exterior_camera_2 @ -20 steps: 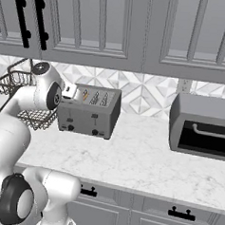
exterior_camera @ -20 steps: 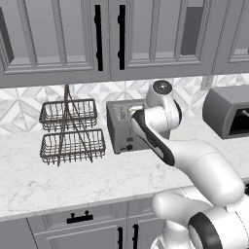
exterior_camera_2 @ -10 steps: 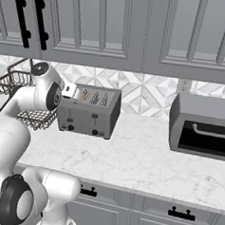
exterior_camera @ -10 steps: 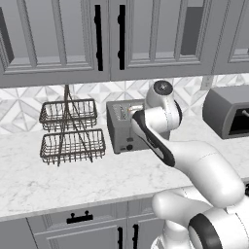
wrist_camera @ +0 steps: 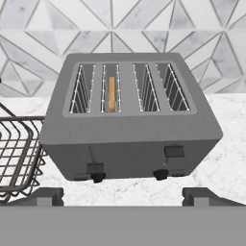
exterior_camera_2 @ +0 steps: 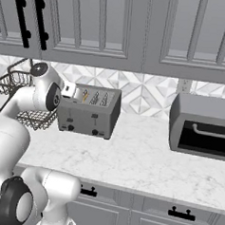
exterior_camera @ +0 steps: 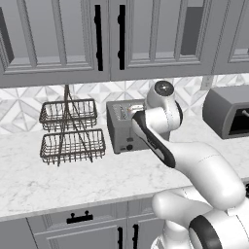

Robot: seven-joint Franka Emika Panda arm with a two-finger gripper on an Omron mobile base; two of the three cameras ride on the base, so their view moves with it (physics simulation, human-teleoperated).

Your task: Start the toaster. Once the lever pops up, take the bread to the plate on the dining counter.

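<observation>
White marble-patterned countertop (exterior_camera_2: 144, 154) runs below grey wall cabinets (exterior_camera_2: 120, 29) and a backsplash of triangular tiles (wrist_camera: 144, 29). On it stands the toaster (wrist_camera: 129, 125), a boxy grey unit with four slots on top. Seen from the hand view, the bread (wrist_camera: 111, 93) sits sunk in the second slot from the toaster's left end, showing just a narrow tan-golden edge between the wire guides; the other three slots hold nothing. On the toaster's front, the left lever (wrist_camera: 95, 167) sits low near the base above a dark knob (wrist_camera: 98, 178), while the right lever (wrist_camera: 174, 152) sits higher, with a second knob (wrist_camera: 160, 174) beneath it. The gripper (wrist_camera: 123, 199) hovers above and in front of the toaster, its two dark fingertips (wrist_camera: 48, 196) spread wide apart, touching nothing. Just beside the toaster's left end stands a two-tier wire basket (exterior_camera: 72, 131), both tiers bare. Well to the toaster's right rests a larger grey dark-windowed appliance (exterior_camera_2: 204, 125).
</observation>
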